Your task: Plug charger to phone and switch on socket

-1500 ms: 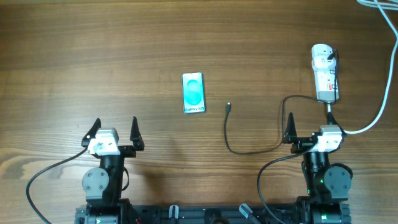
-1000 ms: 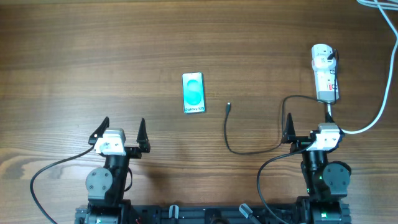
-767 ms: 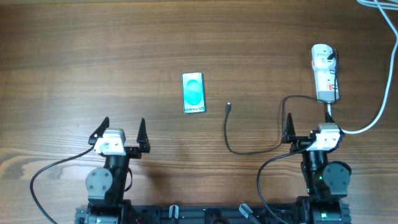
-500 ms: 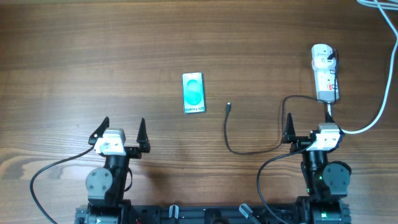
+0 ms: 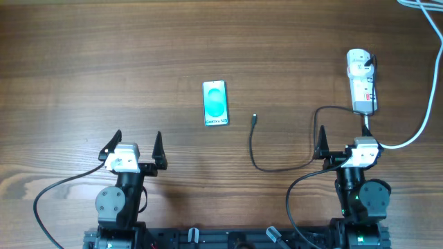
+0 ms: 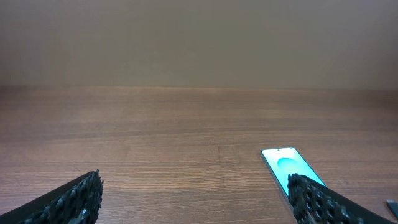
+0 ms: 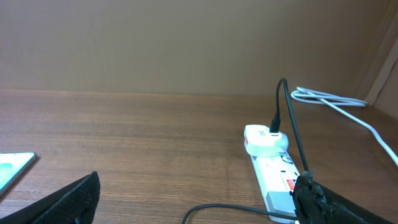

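The phone (image 5: pixel 216 104) lies flat at mid-table, cyan screen up; it also shows in the left wrist view (image 6: pixel 290 169) and at the left edge of the right wrist view (image 7: pixel 12 165). The charger cable (image 5: pixel 277 166) curves from the socket (image 5: pixel 361 83) to its small connector (image 5: pixel 255 119), which lies loose on the wood right of the phone. The socket, white with a grey end and red mark, shows in the right wrist view (image 7: pixel 277 177) with a white adapter plugged in. My left gripper (image 5: pixel 134 146) is open and empty below-left of the phone. My right gripper (image 5: pixel 342 145) is open and empty below the socket.
The socket's thick white lead (image 5: pixel 422 124) runs off to the right and loops at the top right corner (image 7: pixel 336 102). Black robot cables trail from both arm bases at the front edge. A plain wall stands behind the wooden table (image 5: pixel 104 62).
My left gripper shifted slightly to the right and back about a second ago and has been still since. The right arm, phone and cable have not moved.
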